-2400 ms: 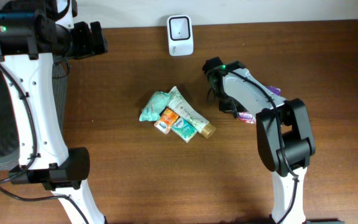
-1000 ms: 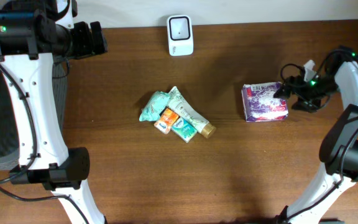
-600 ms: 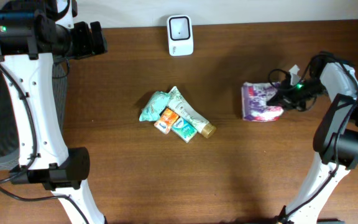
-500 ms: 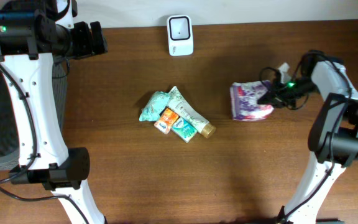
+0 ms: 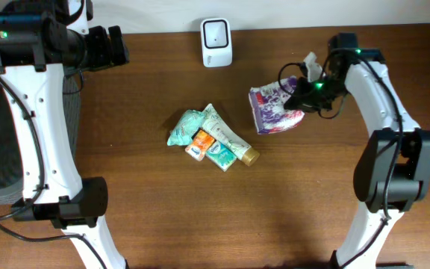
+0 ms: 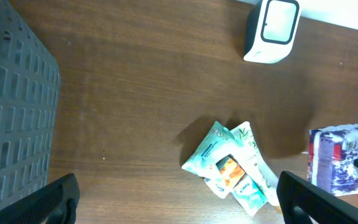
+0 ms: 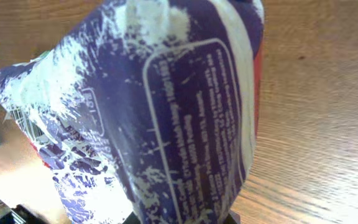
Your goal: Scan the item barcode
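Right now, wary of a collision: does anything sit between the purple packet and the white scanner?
Nothing visible does. Bare table lies between the purple packet, held in the right hand, and the white scanner; the pile sits off that line.

Apparently open table between scanner, pile
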### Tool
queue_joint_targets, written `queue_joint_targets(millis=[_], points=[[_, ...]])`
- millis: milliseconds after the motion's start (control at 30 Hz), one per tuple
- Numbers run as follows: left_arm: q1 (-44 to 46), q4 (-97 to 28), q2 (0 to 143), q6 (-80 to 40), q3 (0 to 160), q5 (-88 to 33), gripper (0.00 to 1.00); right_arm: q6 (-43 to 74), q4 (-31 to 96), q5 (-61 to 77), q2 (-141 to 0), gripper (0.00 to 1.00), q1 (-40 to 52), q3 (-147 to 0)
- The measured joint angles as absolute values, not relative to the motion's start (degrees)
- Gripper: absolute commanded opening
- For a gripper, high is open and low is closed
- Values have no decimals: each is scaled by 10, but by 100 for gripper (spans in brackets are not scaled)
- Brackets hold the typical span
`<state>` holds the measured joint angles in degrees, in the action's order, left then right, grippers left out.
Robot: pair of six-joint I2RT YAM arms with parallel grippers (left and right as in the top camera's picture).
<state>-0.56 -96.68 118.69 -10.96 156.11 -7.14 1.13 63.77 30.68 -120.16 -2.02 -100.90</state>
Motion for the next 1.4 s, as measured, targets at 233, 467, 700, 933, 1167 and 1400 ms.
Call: queue_joint_targets(millis=[233, 467, 700, 933, 1167, 1400], points=[[-6, -967, 1187, -110, 1561, -71, 99, 12, 583, 360, -1129, 4, 47, -1088], [-6, -967, 1187, -110, 1561, -71, 99, -7, 571, 369, -1080, 4, 60, -1099], [-6, -967, 1187, -110, 1561, -71, 99, -4, 553, 347, -1080, 4, 75, -1099], [-6, -967, 1187, -110, 1561, -71, 99, 71, 618, 135, -1081, 4, 86, -1099], [-6, -967, 1187, -110, 1561, -71, 99, 208, 733, -408, -1148, 5, 89, -1030], [-6, -967, 1187, -110, 1561, -71, 99, 243, 713, -460, -1242, 70, 95, -982]])
